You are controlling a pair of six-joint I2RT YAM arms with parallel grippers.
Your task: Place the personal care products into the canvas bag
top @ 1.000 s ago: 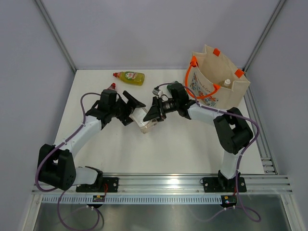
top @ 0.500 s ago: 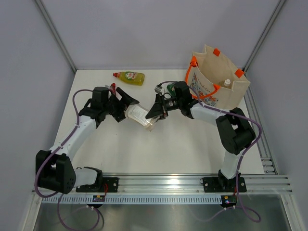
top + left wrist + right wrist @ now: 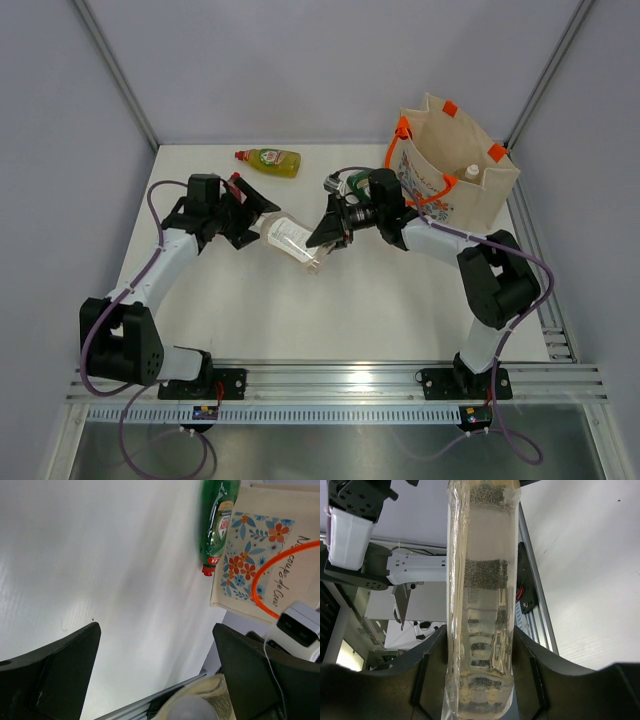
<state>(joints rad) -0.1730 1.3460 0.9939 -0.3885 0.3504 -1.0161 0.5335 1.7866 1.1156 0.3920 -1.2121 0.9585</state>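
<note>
Left gripper [image 3: 250,215] has drawn back leftward, jaws spread, not holding the clear bottle [image 3: 292,238]. The bottle is held above mid-table, clamped near its right end by the right gripper [image 3: 320,240], long axis running leftward. The canvas bag [image 3: 432,140] stands rightward, nearer the right arm.

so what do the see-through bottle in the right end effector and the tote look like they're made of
Clear bottle: probably thin transparent plastic with a glossy finish. The back of the label print shows through its wall, though glass can't be ruled out by look alone. Tote: seems to be woven canvas, matte beige, with a floral picture printed on its flat side.
</note>
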